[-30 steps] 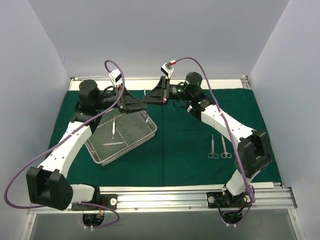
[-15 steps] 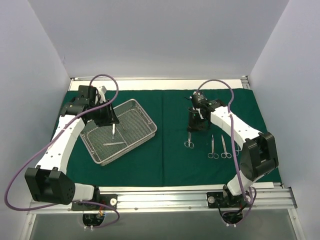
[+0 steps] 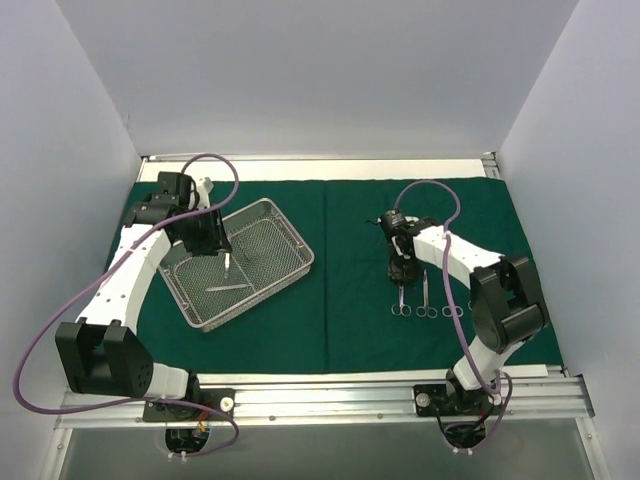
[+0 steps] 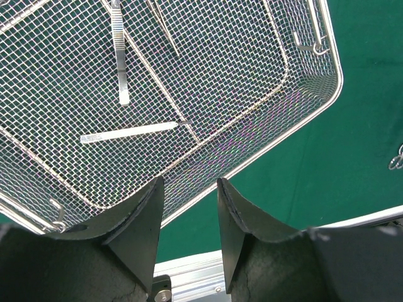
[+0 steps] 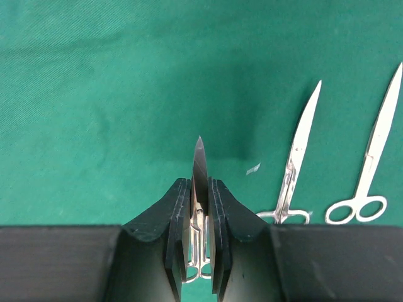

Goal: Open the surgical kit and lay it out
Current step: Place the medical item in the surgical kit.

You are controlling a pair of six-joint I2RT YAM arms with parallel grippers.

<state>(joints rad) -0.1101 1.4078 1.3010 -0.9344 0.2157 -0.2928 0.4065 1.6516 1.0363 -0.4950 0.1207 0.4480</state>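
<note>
Since half a second ago, the right hand (image 3: 401, 268) has carried its scissors (image 5: 199, 157) nearer the arm bases and to the right. They now line up just beside the three pairs (image 3: 437, 296) already lying parallel on the green cloth (image 3: 350, 320). The left hand (image 4: 189, 207) has barely shifted and hangs over the wire-mesh tray (image 4: 334, 69), released, with nothing between its fingers.

The right hand is clenched on the scissors around the shank, the blade tip pointing out past the fingertips and the ring handles below. Whether the steel already rests on the cloth I cannot tell.

The tray sits on the left half of the cloth and holds a pair of forceps (image 4: 118, 56) and a slim flat instrument (image 4: 129, 132).

These steel pieces look light, rigid and slick, and they lie flat on the mesh, so a pinch across the narrow middle of the shaft seems the safest hold. The forceps are probably springy, so squeezing near their joined end would likely avoid a slip. The cloth is soft and may bunch if dragged.
</note>
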